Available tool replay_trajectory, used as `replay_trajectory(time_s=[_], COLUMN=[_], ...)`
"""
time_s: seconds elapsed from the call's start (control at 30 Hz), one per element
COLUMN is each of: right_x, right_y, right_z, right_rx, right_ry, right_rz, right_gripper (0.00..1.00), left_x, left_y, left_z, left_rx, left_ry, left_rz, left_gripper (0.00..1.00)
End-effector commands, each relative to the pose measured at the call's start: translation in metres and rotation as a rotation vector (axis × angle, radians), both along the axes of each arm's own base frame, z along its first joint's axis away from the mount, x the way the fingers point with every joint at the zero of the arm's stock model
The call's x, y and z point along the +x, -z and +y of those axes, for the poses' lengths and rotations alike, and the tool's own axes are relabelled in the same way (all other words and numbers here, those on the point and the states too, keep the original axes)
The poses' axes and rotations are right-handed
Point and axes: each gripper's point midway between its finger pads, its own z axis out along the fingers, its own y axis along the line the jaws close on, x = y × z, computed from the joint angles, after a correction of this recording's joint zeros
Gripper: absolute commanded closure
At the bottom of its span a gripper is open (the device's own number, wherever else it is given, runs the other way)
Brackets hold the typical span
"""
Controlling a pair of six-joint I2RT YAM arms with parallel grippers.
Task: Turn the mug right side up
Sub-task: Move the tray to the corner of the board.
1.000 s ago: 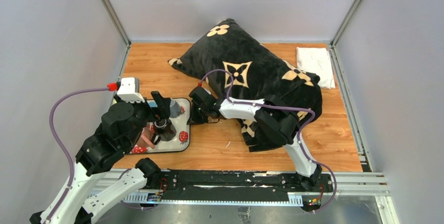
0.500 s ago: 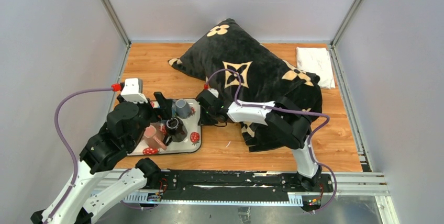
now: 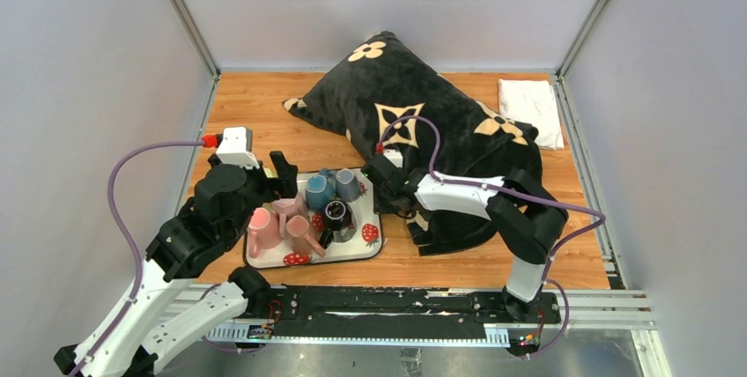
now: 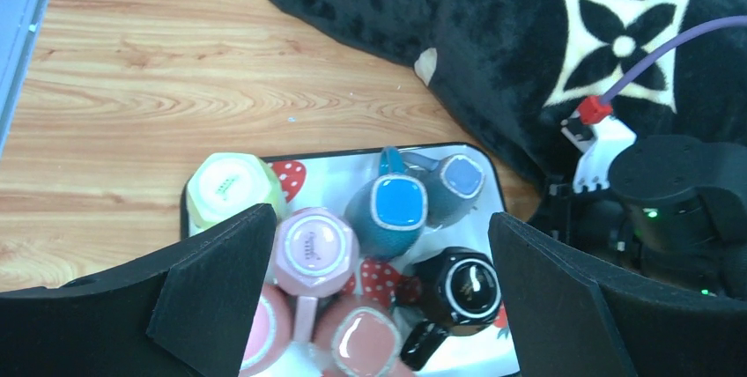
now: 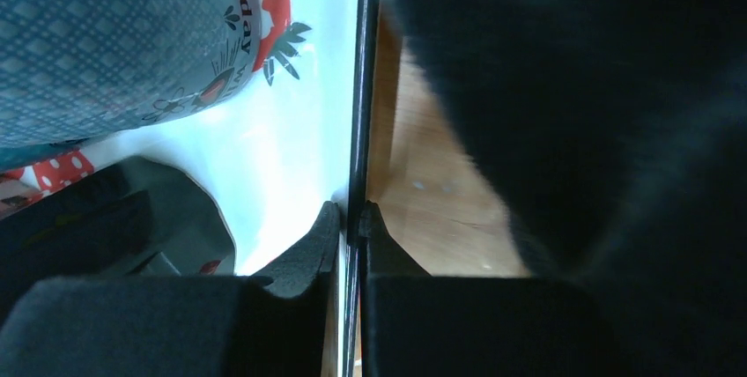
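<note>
Mugs (image 4: pixel 313 249), bottoms up, crowd a strawberry-print tray (image 4: pixel 330 174) on the table (image 3: pixel 264 104) beside a black cushion (image 3: pixel 423 121). Left gripper (image 4: pixel 379 214) hovers above with its fingers spread wide — the blue mug (image 4: pixel 398 203) sits under the gap. Right gripper (image 5: pixel 351 214) has its fingers pinching the tray's rim. The mugs look like glazed ceramic: rigid, slick, chippable, fairly heavy — best gripped across the body, since the neighbours touch.

One tray (image 4: pixel 335 174) carries seven mugs: three pink mugs (image 4: pixel 314 249), one green mug (image 4: pixel 231 188), one bright blue mug (image 4: pixel 394 205), one grey-blue mug (image 4: pixel 458 179) and one black mug (image 4: pixel 467 284). The tabletop (image 3: pixel 255 113) also bears one black pillow (image 3: pixel 423 121) and one folded white cloth (image 3: pixel 531 106).
</note>
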Motion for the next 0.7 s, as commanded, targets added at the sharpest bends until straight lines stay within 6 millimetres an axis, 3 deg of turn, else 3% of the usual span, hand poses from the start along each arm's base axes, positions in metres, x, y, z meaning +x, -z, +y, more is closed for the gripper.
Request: replay_trajectory(time_s=[0.0, 0.17, 0.33, 0.53, 0.67], right_x=[0.016, 0.017, 0.018, 0.023, 0.024], right_y=[-0.001, 0.003, -0.003, -0.023, -0.041], right_z=[-0.064, -0.081, -0.083, -0.079, -0.071], right_rx=[-0.188, -0.216, -0.215, -0.186, -0.134], right_ry=[0.044, 0.064, 0.058, 0.033, -0.006], right_rz=[-0.076, -0.063, -0.077, -0.129, -0.161], right_gripper=[1.0, 1.0, 0.94, 0.77, 0.71], left_x=[0.006, 0.008, 0.009, 0.01, 0.012], left_y=[0.004, 0.01, 0.016, 0.021, 0.023], left_z=[-0.009, -0.011, -0.011, -0.012, -0.013], left_rx=[-0.015, -0.001, 0.005, 0.02, 0.026], left_ry=[0.011, 0.012, 0.001, -0.002, -0.001], left_rz=[0.005, 0.031, 0.047, 0.066, 0.072], left_gripper=[0.0, 0.0, 0.0, 0.0, 0.0])
